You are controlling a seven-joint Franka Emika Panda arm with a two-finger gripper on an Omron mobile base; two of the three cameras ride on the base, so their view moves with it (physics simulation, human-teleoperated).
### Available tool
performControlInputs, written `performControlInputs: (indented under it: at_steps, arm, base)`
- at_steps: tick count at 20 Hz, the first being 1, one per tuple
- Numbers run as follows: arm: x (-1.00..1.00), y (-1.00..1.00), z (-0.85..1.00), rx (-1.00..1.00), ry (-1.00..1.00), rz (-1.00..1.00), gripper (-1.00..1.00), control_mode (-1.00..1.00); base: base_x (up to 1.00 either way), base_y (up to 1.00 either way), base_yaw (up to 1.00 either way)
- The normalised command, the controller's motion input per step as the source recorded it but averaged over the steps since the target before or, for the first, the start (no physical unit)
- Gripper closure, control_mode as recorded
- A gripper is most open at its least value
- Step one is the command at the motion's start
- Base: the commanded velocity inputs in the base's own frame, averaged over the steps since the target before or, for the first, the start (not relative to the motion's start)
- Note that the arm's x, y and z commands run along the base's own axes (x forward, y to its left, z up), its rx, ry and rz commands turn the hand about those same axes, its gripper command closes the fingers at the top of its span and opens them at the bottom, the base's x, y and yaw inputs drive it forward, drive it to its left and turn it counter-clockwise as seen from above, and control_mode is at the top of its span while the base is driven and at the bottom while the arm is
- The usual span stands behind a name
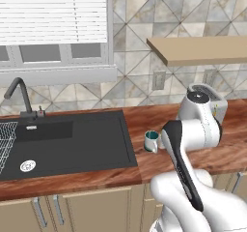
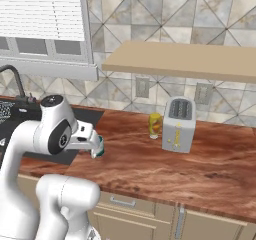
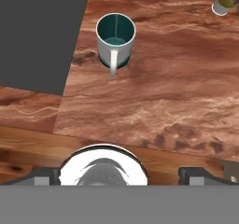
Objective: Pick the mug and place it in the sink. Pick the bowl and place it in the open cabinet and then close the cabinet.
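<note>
The gripper (image 3: 119, 174) stands wide open with nothing between its fingertips (image 3: 44, 175), hanging above the near edge of the tabletop (image 3: 154, 97). In the hand view a round grey-white part of the robot itself (image 3: 103, 167) shows just between the fingertips at the near edge.

Farther in, the mug (image 3: 115, 40) stands upright on the tabletop, its mouth facing up, teal inside and white outside. Its handle points toward the near edge, back at the gripper. No writing can be read on it. It sits just right of the sink (image 1: 72, 144), apart from the rim, and the left base view shows it (image 1: 151, 141) beside the arm's elbow.

The sink is a black basin with a wire rack (image 1: 6, 141) at its left and a round drain (image 1: 27, 166); the faucet (image 1: 19, 98) rises at its far side.

Far right, a yellow bottle (image 2: 155, 125) stands just left of a toaster (image 2: 178, 123), under a shelf (image 2: 185, 60). No label is legible on either.
</note>
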Motion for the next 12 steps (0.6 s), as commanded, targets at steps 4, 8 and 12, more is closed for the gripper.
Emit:
performControlInputs:
  at_steps: [4, 8, 12]
  arm:
    - [0.28, 0.02, -0.26, 0.0, 0.0, 0.0, -1.0, -1.0]
    - [0.32, 0.06, -0.26, 0.0, 0.0, 0.0, -1.0, -1.0]
    - [0.37, 0.04, -0.26, 0.0, 0.0, 0.0, -1.0, -1.0]
  base:
    - [0.0, 0.0, 0.0]
    - [0.0, 0.0, 0.0]
    - [0.0, 0.0, 0.0]
